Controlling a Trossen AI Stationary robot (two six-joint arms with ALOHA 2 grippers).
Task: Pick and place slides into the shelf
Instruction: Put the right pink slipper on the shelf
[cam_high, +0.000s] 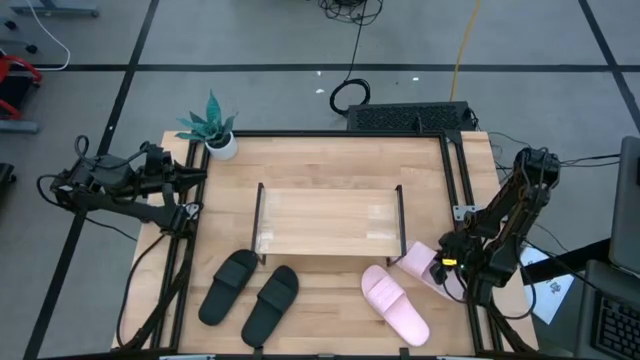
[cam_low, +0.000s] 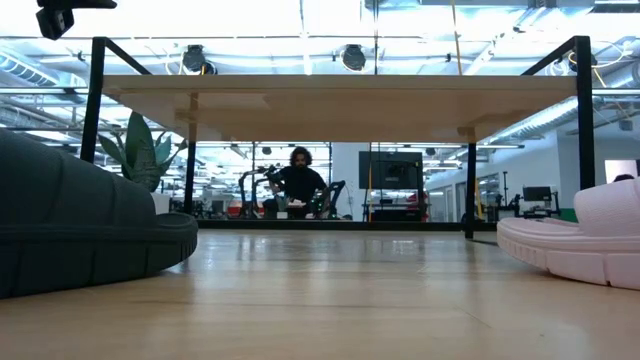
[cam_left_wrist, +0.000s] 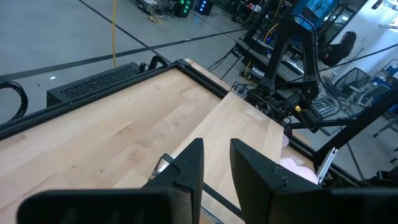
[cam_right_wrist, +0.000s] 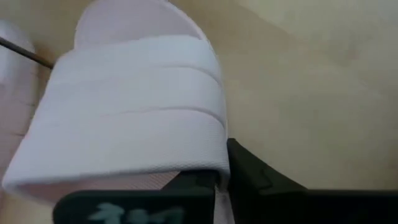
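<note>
The shelf (cam_high: 330, 222) stands mid-table on thin black end frames; its top board (cam_low: 330, 95) spans the low view. Two black slides (cam_high: 228, 286) (cam_high: 270, 303) lie sole-down on the table in front of its left half. One pink slide (cam_high: 395, 303) lies near the front right. The second pink slide (cam_high: 420, 262) sits by the shelf's right front leg, and my right gripper (cam_high: 445, 265) is shut on it. My left gripper (cam_left_wrist: 216, 165) is open and waits at the table's left edge (cam_high: 190, 180), touching nothing. My right gripper has the pink slide by its wide strap (cam_right_wrist: 214, 165), at the strap's side edge. One finger (cam_right_wrist: 193, 180) is tucked under the strap and the other finger (cam_right_wrist: 255, 174) is outside it. It comes from the table's right side. Whether the slide is lifted cannot be told.
A potted plant (cam_high: 215, 130) stands at the far left corner of the table. Black metal rails (cam_high: 455, 180) run along the table's sides. Bare wood lies under the shelf (cam_low: 330, 270) and behind it. A person (cam_low: 300, 185) sits far off in the room.
</note>
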